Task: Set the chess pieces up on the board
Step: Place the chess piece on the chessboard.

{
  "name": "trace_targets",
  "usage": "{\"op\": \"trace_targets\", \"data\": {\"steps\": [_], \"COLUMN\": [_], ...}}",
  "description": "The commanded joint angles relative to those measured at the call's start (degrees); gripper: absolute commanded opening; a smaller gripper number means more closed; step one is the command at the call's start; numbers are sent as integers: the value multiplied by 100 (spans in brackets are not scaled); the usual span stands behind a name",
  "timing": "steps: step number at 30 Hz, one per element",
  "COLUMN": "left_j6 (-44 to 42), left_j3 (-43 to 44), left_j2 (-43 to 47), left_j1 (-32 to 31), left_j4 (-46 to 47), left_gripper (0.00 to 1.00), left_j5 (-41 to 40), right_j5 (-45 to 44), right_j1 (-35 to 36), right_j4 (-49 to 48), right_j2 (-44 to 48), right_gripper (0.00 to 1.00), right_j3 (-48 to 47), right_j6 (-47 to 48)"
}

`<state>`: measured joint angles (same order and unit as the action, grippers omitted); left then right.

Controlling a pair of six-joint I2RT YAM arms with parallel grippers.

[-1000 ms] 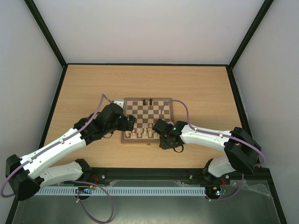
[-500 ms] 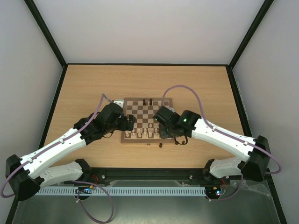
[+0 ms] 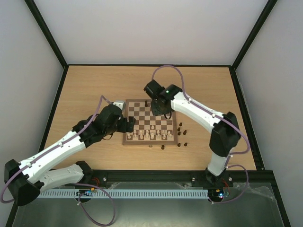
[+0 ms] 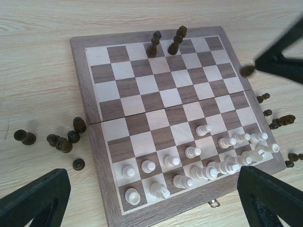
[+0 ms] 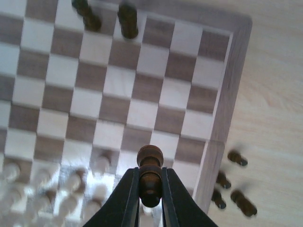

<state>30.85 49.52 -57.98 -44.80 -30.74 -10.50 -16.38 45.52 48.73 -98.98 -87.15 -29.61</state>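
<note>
Your right hand (image 5: 150, 182) is clamping a small dark brown wooden chess piece (image 5: 150, 166) between its two fingers. It is gripping the upper part of the piece, and the wider base is sticking out past the fingertips. The hand is hanging over the right half of the square wooden chessboard with dark brown and cream checks (image 3: 142, 115), on the part nearer the far edge of the light wooden tabletop (image 3: 94, 85).

Your left hand (image 4: 152, 179) is standing wide apart with nothing between its fingers. It is hovering at the board's left side, toward the tabletop's near edge.

The chessboard is lying flat around the middle of the tabletop, a little closer to the near edge than to the far one. Two dark brown chessmen (image 4: 154, 43) are standing upright side by side on the row closest to the far edge. The pale cream-coloured chessmen (image 4: 213, 158) are crowding the rows closest to the near edge, and some toward the right look tipped.

A left cluster of dark pieces (image 4: 61, 141) is sitting loose on the tabletop just off the board's left side. A right scatter of dark pieces (image 3: 182, 128) is lying just off its right side. One single dark piece (image 3: 163, 147) is resting just beside the board's near border.
</note>
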Motion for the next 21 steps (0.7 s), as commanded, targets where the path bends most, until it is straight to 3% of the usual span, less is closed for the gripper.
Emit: {"op": "trace_targets", "data": {"steps": [1,11,21], "left_j6": [-77,-88,-80], "left_j3": [-8,59,45], "left_j2": [155,175,144], "left_j1": [50,73,76], "left_j4": [-102,-183,-178], "left_gripper": [100,100,99], "left_j5": [30,21,26], "right_j5": [200,490,725], "right_j1": [-437,-1059,-1135], "right_j4": [234,696,545], "right_j2": [-672,-2262,-2791], "right_gripper": [6,6,6], "right_j3": [-1112,-2711,-2886], "right_j6": [603,916,981]}}
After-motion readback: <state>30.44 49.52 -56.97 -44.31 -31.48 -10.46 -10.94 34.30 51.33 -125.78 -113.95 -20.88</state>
